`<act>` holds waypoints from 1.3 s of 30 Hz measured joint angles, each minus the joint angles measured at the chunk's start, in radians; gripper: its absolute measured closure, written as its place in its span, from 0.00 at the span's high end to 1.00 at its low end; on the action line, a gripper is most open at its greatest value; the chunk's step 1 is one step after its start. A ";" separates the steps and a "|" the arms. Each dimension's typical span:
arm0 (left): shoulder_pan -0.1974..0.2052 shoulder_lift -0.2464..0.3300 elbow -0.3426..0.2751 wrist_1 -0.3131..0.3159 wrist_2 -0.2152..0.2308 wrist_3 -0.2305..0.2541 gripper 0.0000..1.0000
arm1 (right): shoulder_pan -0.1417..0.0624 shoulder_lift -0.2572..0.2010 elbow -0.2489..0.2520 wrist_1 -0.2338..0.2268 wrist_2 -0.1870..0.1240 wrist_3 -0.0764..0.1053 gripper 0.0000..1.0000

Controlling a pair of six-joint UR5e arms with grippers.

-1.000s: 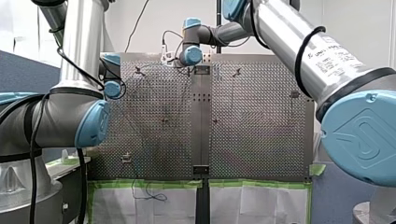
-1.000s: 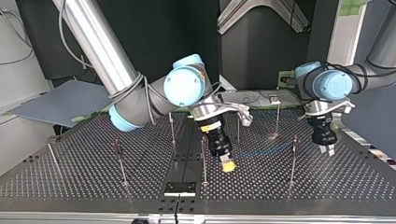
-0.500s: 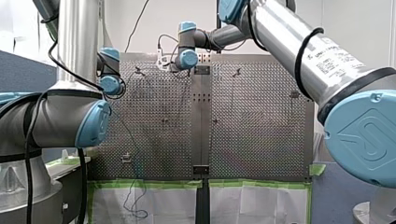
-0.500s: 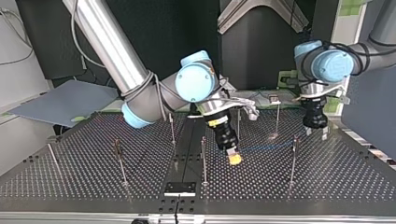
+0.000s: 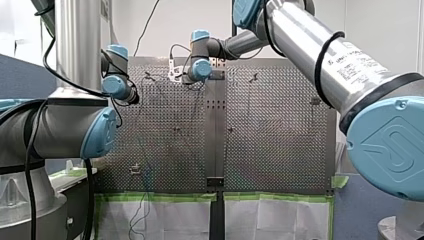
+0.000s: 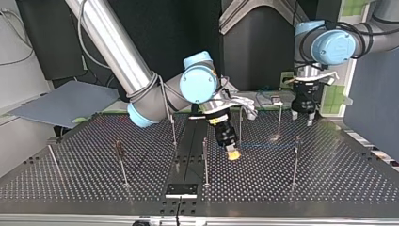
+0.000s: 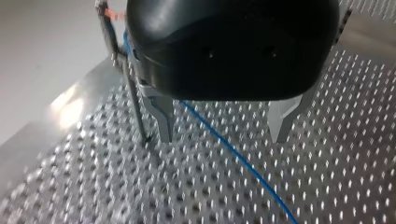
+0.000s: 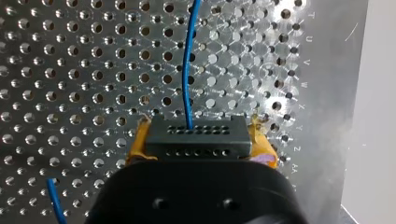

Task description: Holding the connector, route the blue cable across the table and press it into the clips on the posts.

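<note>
Front view: my left arm (image 5: 75,50) comes in at the left and my right arm (image 5: 310,45) at the right. Both reach over a perforated metal tabletop (image 5: 275,140). My right arm stretches to the far middle of the tabletop, and my left arm's wrist is over the far left part. The fingers of either arm cannot be made out in this view.

Top view: my right gripper (image 6: 232,154), with yellow pads, points down close to the tabletop near the middle. It is just beside a thin upright post (image 6: 205,160). A blue cable (image 6: 268,145) runs from beside this gripper toward the view's right, ending at another post (image 6: 295,162). My left gripper (image 6: 302,119), black with metal fingers, hangs above the far right part of the tabletop. It is apart from the cable.

Left wrist view: my left gripper (image 7: 223,140) has its two metal fingers (image 7: 163,119) spread wide and holds nothing. The blue cable (image 7: 243,163) lies on the tabletop and passes under the gap between the fingers without touching them. Just beside one finger stands a post (image 7: 135,102) with a clip (image 7: 105,9) at its top.

Right wrist view: my right gripper (image 8: 199,123) has its yellow pads (image 8: 140,140) clamped on either side of a black connector (image 8: 194,135). The blue cable (image 8: 188,60) leaves the connector's middle and runs straight ahead over the tabletop. A second short stretch of blue cable shows beside the gripper.
</note>
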 joint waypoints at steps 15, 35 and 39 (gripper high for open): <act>-0.042 0.118 -0.002 -0.118 0.039 0.114 1.00 | -0.008 0.009 0.015 0.002 0.002 0.006 0.00; -0.133 0.204 0.064 -0.069 0.007 0.279 1.00 | -0.018 0.015 0.016 0.000 -0.001 0.011 0.00; -0.151 0.173 0.077 -0.040 -0.018 0.309 1.00 | -0.018 0.015 0.016 -0.001 -0.002 0.012 0.00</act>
